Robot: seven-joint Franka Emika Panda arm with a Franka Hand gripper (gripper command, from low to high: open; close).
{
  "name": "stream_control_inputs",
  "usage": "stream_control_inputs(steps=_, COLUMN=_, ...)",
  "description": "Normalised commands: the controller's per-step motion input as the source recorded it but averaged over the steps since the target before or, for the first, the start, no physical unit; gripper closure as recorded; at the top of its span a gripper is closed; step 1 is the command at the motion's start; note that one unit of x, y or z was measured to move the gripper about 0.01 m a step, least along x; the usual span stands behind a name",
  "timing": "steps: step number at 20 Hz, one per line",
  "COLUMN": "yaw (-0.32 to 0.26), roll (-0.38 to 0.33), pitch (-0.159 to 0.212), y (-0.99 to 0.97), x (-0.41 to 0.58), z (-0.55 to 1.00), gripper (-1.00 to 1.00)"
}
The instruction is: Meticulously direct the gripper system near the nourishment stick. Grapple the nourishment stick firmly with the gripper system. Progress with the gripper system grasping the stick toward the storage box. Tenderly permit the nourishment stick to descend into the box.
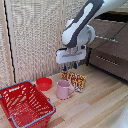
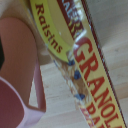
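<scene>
Nearest the exterior camera, the storage box is seen resting at the front corner of the wooden table on the exterior view's left, its red mesh topped by a grey rim. Behind it, a small red bowl is placed near the table's back edge. A pink mug is stood upright toward the middle of the table, its handle turned to the exterior view's right. The nourishment stick is located just behind and beside the mug, close to or touching it; contact cannot be confirmed. The gripper system is suspended directly above the package, with its dark fingers pointed downward and apart from the package. The fingers are spread. In the wrist view, the package is shown close up with "Raisins" and "GRANOLA" printed on it, alongside the mug.
</scene>
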Motion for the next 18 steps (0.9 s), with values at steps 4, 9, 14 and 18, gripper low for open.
stream_control_inputs(steps=4, yaw=0.162, roll=-0.108, pitch=-0.042, y=0.00, x=0.056, z=-0.31, gripper=-1.00)
stream_control_inputs(steps=9, yaw=0.130, roll=-0.095, pitch=-0.018, y=-0.02, x=-0.026, z=-0.28, gripper=-1.00)
stream_control_inputs(steps=14, yaw=0.088, roll=-0.038, pitch=0.016, y=-0.06, x=-0.135, z=-0.20, gripper=1.00)
stream_control_inputs(steps=18, yaw=0.005, roll=-0.022, pitch=0.010, y=0.02, x=-0.084, z=-0.04, gripper=1.00)
